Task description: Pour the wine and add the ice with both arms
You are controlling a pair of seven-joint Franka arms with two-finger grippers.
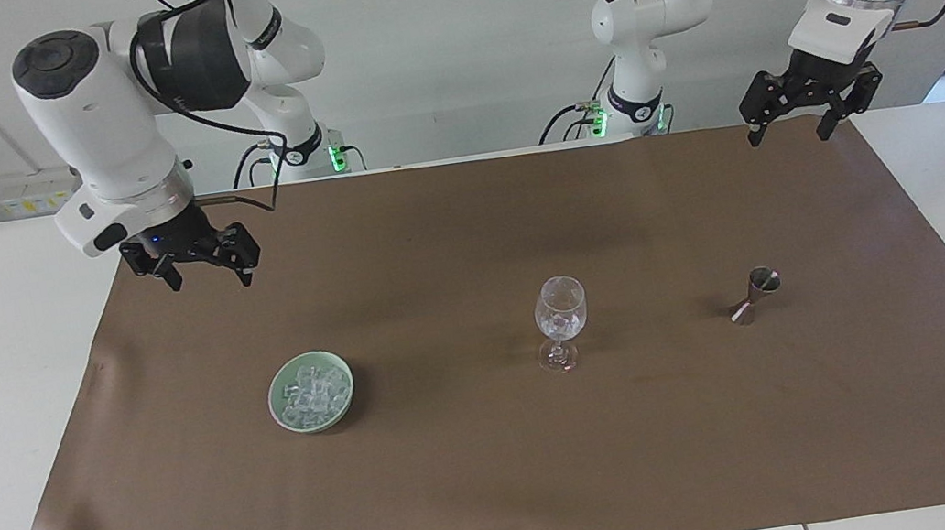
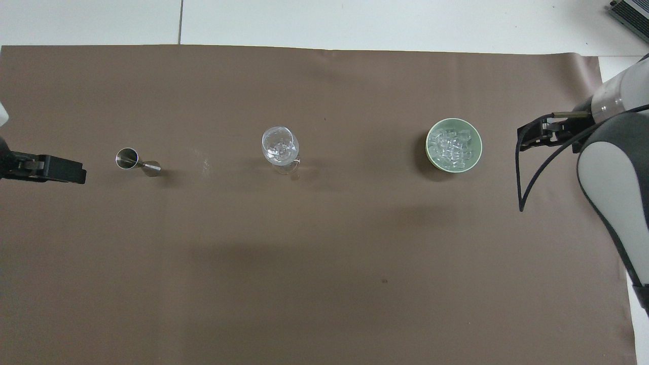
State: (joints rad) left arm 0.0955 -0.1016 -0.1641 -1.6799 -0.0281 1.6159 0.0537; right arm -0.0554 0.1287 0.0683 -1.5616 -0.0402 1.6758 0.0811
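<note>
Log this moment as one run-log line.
left gripper: open, empty, raised | right gripper: open, empty, raised | ice: in bowl | glass: upright

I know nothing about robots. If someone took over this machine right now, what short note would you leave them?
Left pincer: open, empty, up over the mat's edge at its own end, waiting.
Right pincer: open, empty, up over the mat's edge at its end.
Ice fills the green bowl; the stemmed glass stands mid-mat with some ice in it; the metal measuring cup stands toward the left arm's end.
Done: some ice appears added. Whether wine was poured cannot be told. Nothing is held.
</note>
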